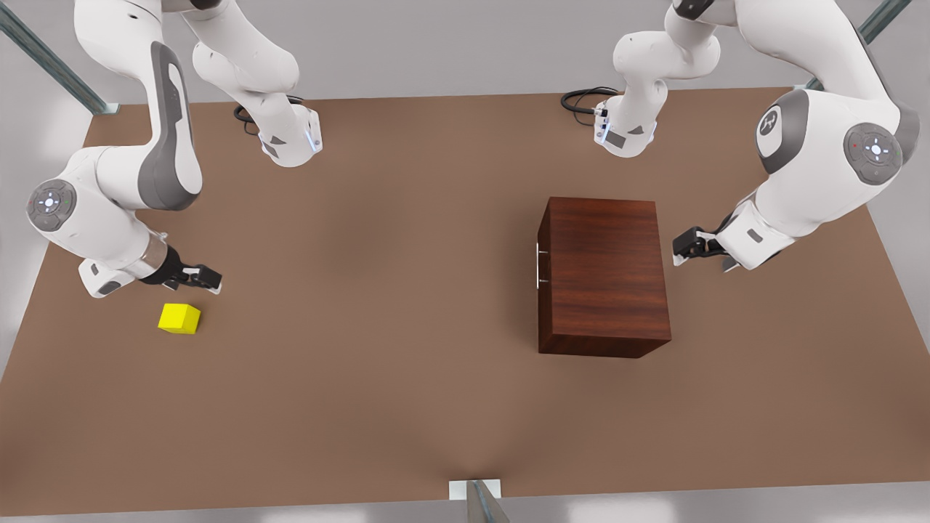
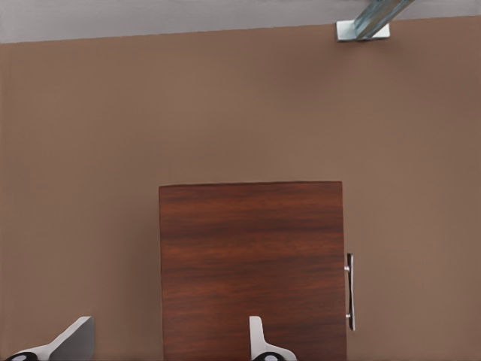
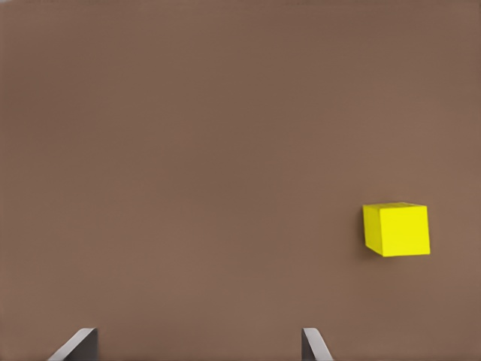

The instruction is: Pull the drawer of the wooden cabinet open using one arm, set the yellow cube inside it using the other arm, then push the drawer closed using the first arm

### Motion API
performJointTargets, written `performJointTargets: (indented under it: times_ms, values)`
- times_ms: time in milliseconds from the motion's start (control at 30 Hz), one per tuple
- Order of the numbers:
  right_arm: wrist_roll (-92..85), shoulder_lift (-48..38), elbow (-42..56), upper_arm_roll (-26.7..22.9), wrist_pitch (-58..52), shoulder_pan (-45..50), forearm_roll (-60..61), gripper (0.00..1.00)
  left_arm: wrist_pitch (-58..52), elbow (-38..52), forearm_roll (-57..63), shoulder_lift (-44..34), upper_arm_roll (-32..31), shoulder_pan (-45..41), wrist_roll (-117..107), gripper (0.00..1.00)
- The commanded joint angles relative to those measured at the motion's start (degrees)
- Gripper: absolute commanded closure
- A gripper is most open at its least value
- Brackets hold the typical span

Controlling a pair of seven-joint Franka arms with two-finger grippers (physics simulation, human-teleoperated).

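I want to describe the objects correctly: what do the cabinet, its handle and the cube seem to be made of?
The wooden cabinet looks like dark reddish-brown wood with a smooth, slightly glossy finish; streaky grain runs across its top. The handle appears to be metal: a thin silver bar with a bright sheen. The yellow cube is plain, uniform and matte, perhaps plastic or painted wood; the look leaves it open.

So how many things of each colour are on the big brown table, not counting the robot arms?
Yellow: 1, the small bright yellow cube, near the right gripper.
Dark reddish-brown: 1, the boxy wooden cabinet, drawer shut, beside the left gripper.
Silver: 1, the thin bar handle on the cabinet's drawer front.
Total: 3.
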Motion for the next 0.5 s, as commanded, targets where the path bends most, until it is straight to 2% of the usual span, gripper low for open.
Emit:
performJointTargets:
  times_ms: [0, 100, 133, 167, 200, 233, 267, 367, 467]
  values:
    - [1.7, -0.1, 0.0, 0.0, 0.5, 0.3, 0.1, 0.00, 0.5, 0.0, 0.1, -0.1, 0.0, 0.0, -2.9, 0.00]
    - [6.9, 0.0, 0.7, -0.1, -1.7, -0.1, -0.9, 0.00, 0.4, -0.6, 0.3, -0.2, -0.7, -0.2, -4.0, 0.00]
    - [16.6, 0.6, 3.1, -0.6, -7.2, -0.7, -2.4, 0.00, -2.3, -0.8, 2.4, -0.4, -0.9, -2.5, -4.5, 0.00]
    - [24.8, 1.4, 4.7, -0.7, -9.1, -2.3, -2.2, 0.00, -4.0, -0.8, 8.0, -0.3, -0.8, -7.2, -5.0, 0.00]
    - [36.5, 1.4, 4.4, -0.9, -9.5, -4.6, -0.8, 0.00, -4.2, -0.8, 7.6, 0.0, -0.8, -10.5, -8.8, 0.00]
    - [44.2, 1.4, 4.2, -0.7, -8.1, -5.3, -1.0, 0.00, -4.1, -0.8, 3.6, 0.3, -0.8, -13.0, -13.0, 0.00]
    - [45.9, 1.4, 3.5, -0.8, -5.5, -5.5, -1.3, 0.00, -3.5, -0.1, 3.9, 1.3, -0.8, -19.1, -16.5, 0.00]
    - [56.1, 0.9, -6.2, -1.0, 9.6, -8.0, -0.9, 0.00, 2.8, -0.1, 4.0, 4.4, -0.8, -30.2, -30.0, 0.00]
    - [59.2, 3.6, -8.0, -1.0, 14.1, -9.6, -0.9, 0.00, 4.2, -0.1, 13.2, 8.6, -0.8, -35.8, -35.2, 0.00]
